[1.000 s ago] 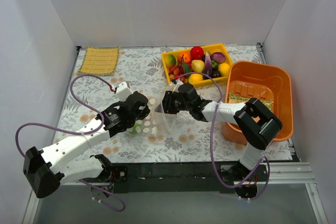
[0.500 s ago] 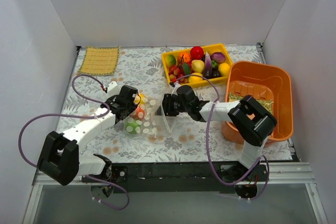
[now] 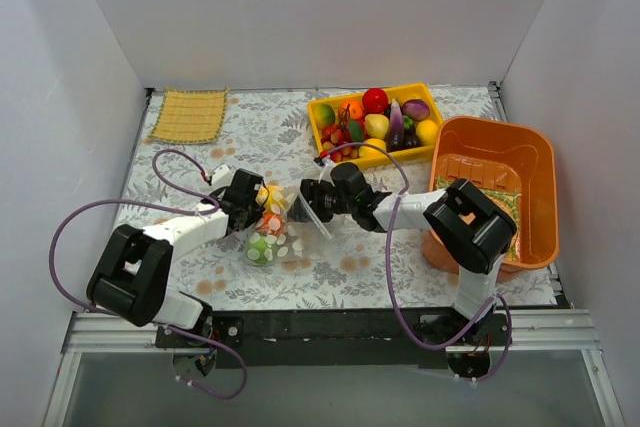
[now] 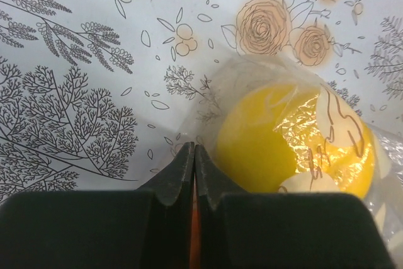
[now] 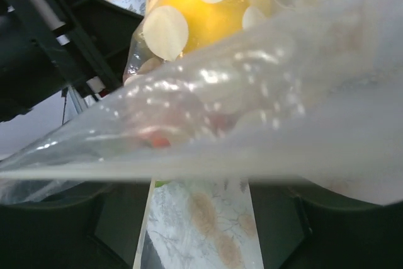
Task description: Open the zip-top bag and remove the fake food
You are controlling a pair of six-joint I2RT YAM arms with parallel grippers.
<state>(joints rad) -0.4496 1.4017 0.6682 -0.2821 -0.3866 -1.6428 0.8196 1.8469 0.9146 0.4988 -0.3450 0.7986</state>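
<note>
The zip-top bag (image 3: pixel 285 232) is clear with whitish spots and lies on the flowered table between the two grippers. Inside it are fake food pieces: a yellow one (image 3: pixel 268 194), an orange one (image 3: pixel 272 222) and a green one (image 3: pixel 259 248). My left gripper (image 3: pixel 256 205) is shut on the bag's film beside the yellow fruit (image 4: pixel 283 143); in the left wrist view its jaws (image 4: pixel 194 149) meet. My right gripper (image 3: pixel 318 200) is at the bag's other end. In the right wrist view the bag's stiff rim (image 5: pixel 208 171) lies across my spread right gripper (image 5: pixel 200 187), hiding its tips.
A yellow tray (image 3: pixel 313 119) of more fake food stands at the back centre. An orange bin (image 3: pixel 545 182) stands at the right by my right arm's elbow. A woven yellow mat (image 3: pixel 188 114) lies at the back left. Purple cables loop beside the left arm.
The left gripper has moved down to the bag, its arm folding in. The bag's raised rim has sunk lower and leftward. The fruits have bunched toward the left gripper.
</note>
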